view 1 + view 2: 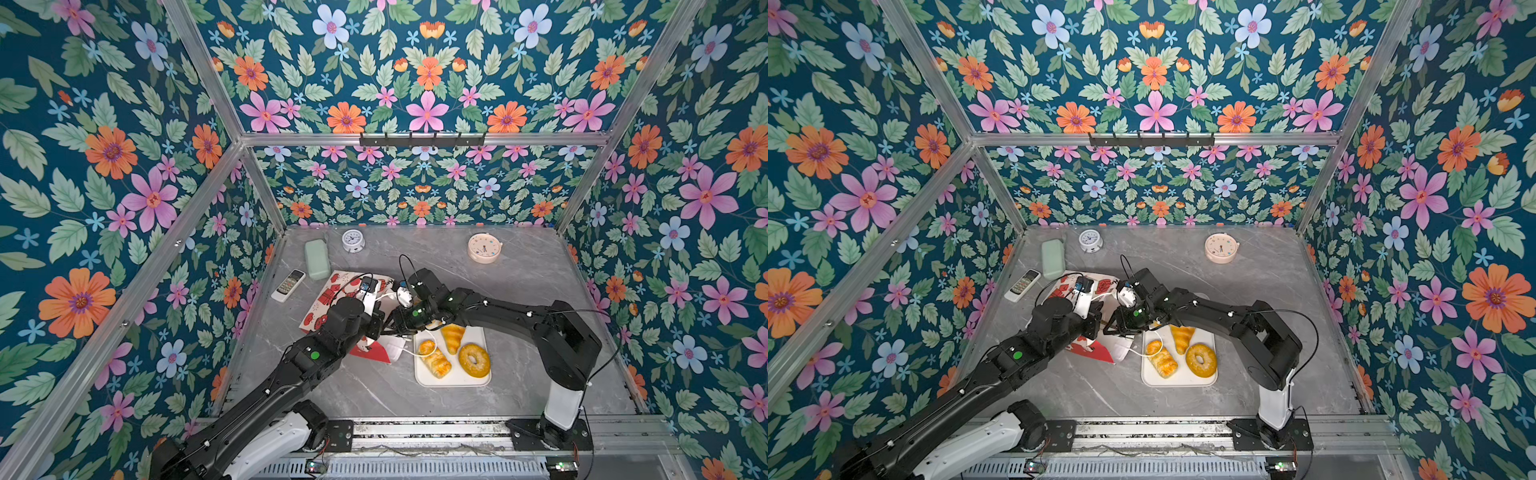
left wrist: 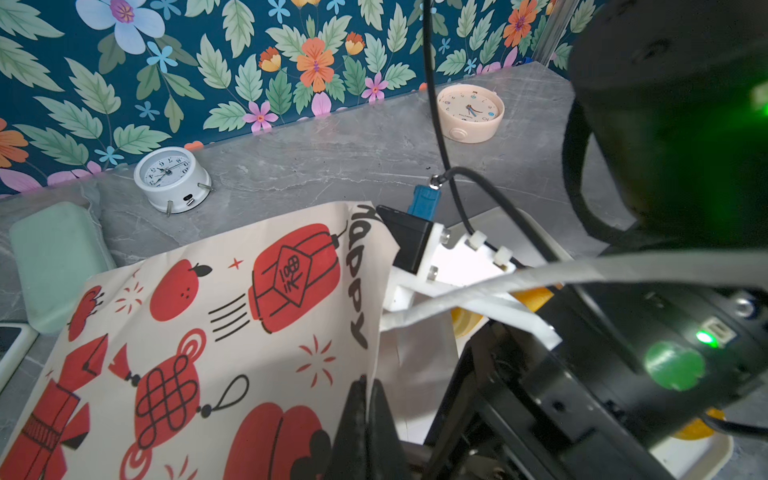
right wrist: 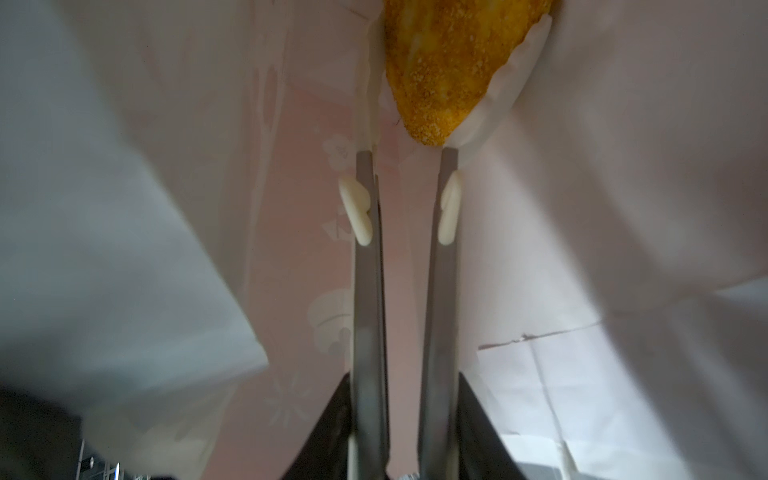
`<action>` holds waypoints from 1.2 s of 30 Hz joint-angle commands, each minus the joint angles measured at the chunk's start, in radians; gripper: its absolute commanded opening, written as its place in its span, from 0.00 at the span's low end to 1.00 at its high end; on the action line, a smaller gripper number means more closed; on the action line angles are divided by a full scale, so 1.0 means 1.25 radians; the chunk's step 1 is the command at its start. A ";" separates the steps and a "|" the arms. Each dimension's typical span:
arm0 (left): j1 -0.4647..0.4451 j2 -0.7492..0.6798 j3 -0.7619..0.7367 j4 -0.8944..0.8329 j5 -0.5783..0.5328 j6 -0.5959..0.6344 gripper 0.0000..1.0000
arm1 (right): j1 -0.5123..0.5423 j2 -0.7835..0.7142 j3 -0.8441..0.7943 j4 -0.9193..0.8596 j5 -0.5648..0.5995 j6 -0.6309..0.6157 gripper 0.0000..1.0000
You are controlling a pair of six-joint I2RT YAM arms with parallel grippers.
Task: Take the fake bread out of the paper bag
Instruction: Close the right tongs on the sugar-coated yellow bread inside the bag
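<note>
The paper bag, white with red prints, lies on its side on the grey table, its mouth toward the white tray. My left gripper is shut on the edge of the bag's mouth. My right gripper is shut on metal tongs that reach inside the bag. Their white tips sit on either side of a seeded piece of fake bread. On the tray lie a bagel, a croissant and a braided roll. In both top views the two grippers meet at the bag's mouth.
At the back stand a white clock and a pink clock. A pale green case and a remote lie left of the bag. A white cord handle loops over the tray's edge.
</note>
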 commanded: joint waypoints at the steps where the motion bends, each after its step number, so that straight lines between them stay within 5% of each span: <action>1: 0.000 0.002 0.010 0.034 0.028 0.010 0.00 | 0.003 0.007 0.012 -0.009 -0.017 -0.027 0.25; 10: -0.001 -0.037 -0.005 0.031 0.005 0.003 0.00 | 0.003 -0.016 -0.001 -0.020 0.021 -0.033 0.00; 36: -0.001 -0.048 0.016 -0.045 -0.014 0.015 0.00 | -0.005 -0.206 -0.092 -0.068 0.104 -0.050 0.00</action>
